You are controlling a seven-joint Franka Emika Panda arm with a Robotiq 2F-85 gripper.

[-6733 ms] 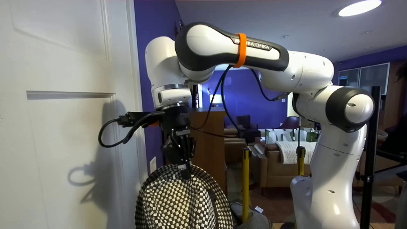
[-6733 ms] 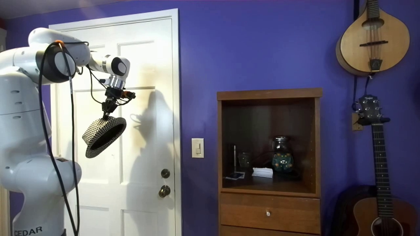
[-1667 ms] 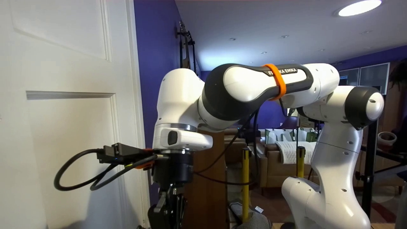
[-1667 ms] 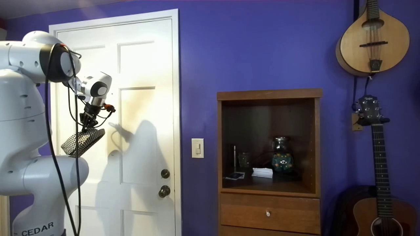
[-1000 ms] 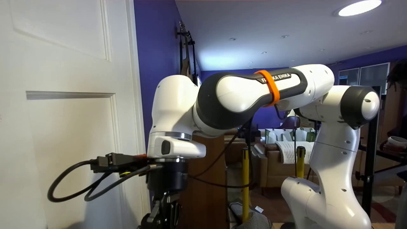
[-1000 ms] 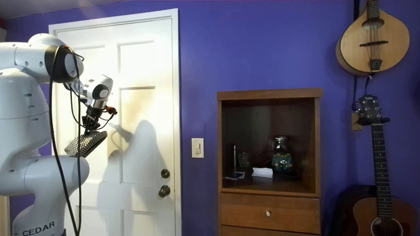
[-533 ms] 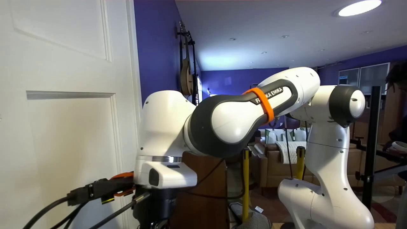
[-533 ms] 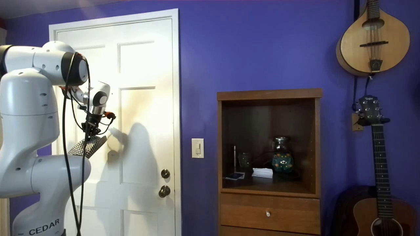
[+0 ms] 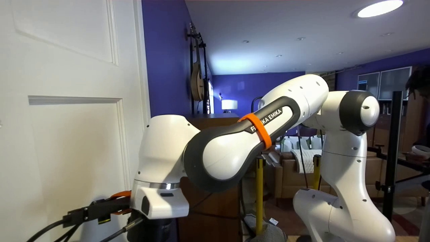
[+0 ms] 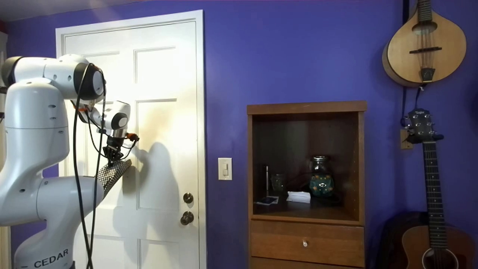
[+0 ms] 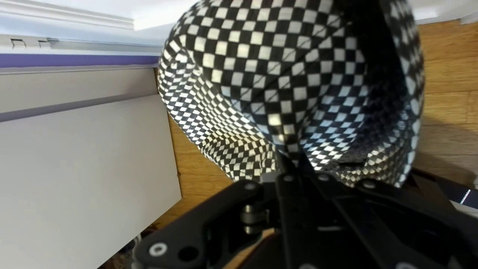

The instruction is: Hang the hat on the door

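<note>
Hat (image 11: 269, 82) beneath tool (image 11: 295, 168), in its grip

1 hat (image 11: 246, 48), 1 door (image 10: 164, 74), 1 tool (image 11: 295, 166), 2 yel. posts (image 9: 259, 195), 1 lt. switch (image 10: 224, 169).

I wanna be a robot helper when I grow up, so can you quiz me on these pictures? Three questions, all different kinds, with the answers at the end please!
1. Pick one: in the wrist view, what pattern covers the hat?
a) wide stripes
b) dark and light checks
c) polka dots

2. True or false: the end effector is closed on the hat.

3. Short answer: in an exterior view, what small white thing is on the purple wall between the door and the wooden cabinet?

Key
1. b
2. True
3. A light switch
</note>
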